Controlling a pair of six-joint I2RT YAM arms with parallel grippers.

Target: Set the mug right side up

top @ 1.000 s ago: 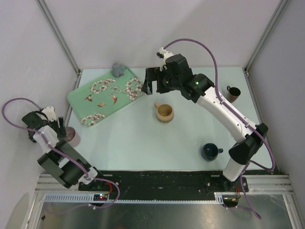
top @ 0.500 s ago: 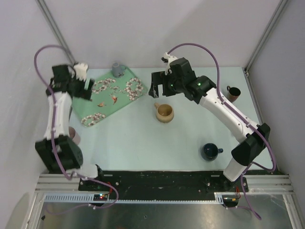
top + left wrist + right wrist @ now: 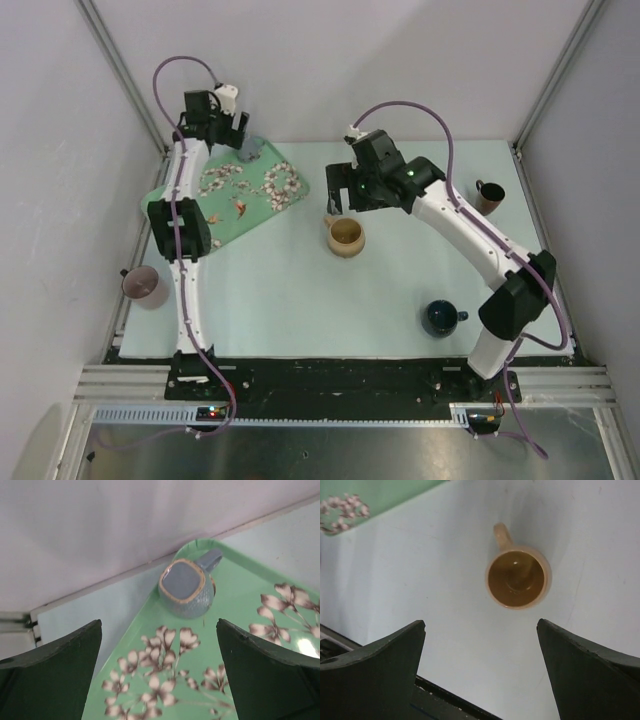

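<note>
Hovering over the far corner of a green floral tray (image 3: 240, 590), the left hand (image 3: 158, 622) has its two dark fingers (image 3: 55, 675) spread wide apart with nothing between them. Directly ahead of it in the left wrist view sits the blue-grey mug (image 3: 185, 587), mouth down on the tray, its flat base and tan rim facing up. Its handle juts toward 1 o'clock, close to the tray's rounded corner.

From the overhead camera, the tray lies at about 10 o'clock on the pale bench (image 3: 300, 290), and the mug stands at its farthest tip beside the back wall.

The right hand (image 3: 481, 621) hangs near the middle of the bench, fingers likewise parted and holding nothing. It is above a tan mug (image 3: 517, 577) that stands upright with its mouth open to the lens.

A dark blue mug (image 3: 440, 317) sits at 4 o'clock, a brown mug (image 3: 488, 195) at 2 o'clock near the right wall, and a pink mug (image 3: 143, 286) at 8 o'clock by the bench's left edge.
</note>
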